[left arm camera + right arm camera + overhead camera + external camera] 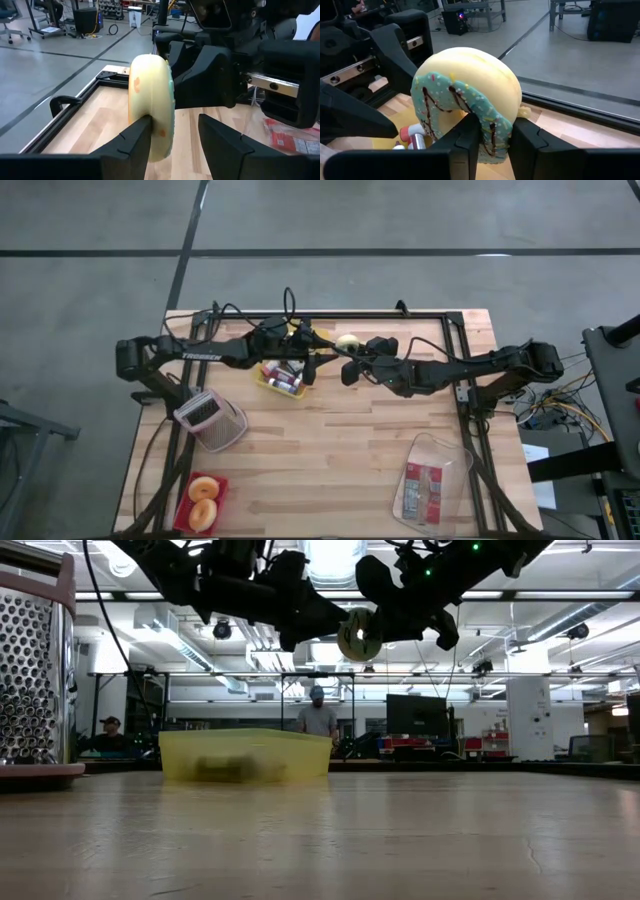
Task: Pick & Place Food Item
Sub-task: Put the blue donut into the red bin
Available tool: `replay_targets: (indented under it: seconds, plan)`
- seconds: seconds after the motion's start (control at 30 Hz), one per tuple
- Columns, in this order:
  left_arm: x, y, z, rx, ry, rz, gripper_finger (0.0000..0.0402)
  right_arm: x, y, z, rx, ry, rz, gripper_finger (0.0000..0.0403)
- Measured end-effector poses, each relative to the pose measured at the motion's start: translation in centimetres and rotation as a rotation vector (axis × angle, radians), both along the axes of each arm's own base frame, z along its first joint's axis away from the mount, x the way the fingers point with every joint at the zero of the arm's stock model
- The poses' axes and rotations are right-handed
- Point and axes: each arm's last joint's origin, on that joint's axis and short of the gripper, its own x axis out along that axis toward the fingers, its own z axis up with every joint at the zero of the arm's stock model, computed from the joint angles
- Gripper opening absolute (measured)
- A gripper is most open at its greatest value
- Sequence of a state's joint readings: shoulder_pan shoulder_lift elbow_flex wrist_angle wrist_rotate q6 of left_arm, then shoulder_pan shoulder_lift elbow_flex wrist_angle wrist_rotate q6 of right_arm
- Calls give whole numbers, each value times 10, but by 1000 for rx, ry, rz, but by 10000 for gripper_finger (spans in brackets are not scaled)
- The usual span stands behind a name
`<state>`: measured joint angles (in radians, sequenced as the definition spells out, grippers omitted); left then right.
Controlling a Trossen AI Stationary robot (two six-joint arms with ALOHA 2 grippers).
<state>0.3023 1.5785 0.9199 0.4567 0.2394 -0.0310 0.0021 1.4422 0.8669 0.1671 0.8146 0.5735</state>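
A doughnut (470, 95) with a cream underside, teal icing and dark drizzle hangs above the table's far middle, with my right gripper (495, 145) shut on it. It also shows in the high view (347, 342) and the low view (360, 637). My left gripper (175, 145) is open and faces it from the table's left, one finger on each side of the doughnut's rim (152, 100). Whether its nearer finger (131, 142) touches the doughnut, I cannot tell. A yellow tray (268, 383) holding small items rests on the table just below and left of the doughnut. My right gripper pinches the doughnut's lower rim (492, 131) between its two fingers, one on the iced face and one on the cream face. The fingers come nearly level from the table's right. The doughnut stands on edge above the fingers, lifted clear of the table.
A metal grater (212, 420) lies at the left. A red tray with two doughnuts (203, 500) sits near the front left, and a clear container with a packet (430, 480) at the front right. People stand in the room behind the table (318, 718).
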Motion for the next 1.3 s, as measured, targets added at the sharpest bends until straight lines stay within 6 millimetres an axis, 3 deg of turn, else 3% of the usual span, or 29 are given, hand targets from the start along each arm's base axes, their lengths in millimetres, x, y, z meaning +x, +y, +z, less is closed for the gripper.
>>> replay_targets:
  seconds: [0.67, 1.03, 1.3]
  plan:
    - [-4, 1, 1, 6, 26, 61, 170, 0, 0, -1, 1, 7, 4, 70]
    - [-17, -3, 19, 33, 21, 60, 170, 0, 0, -2, 2, 9, 5, 79]
    - [-13, -2, 10, 26, 49, 59, 170, 0, 0, -1, 3, 2, 4, 71]
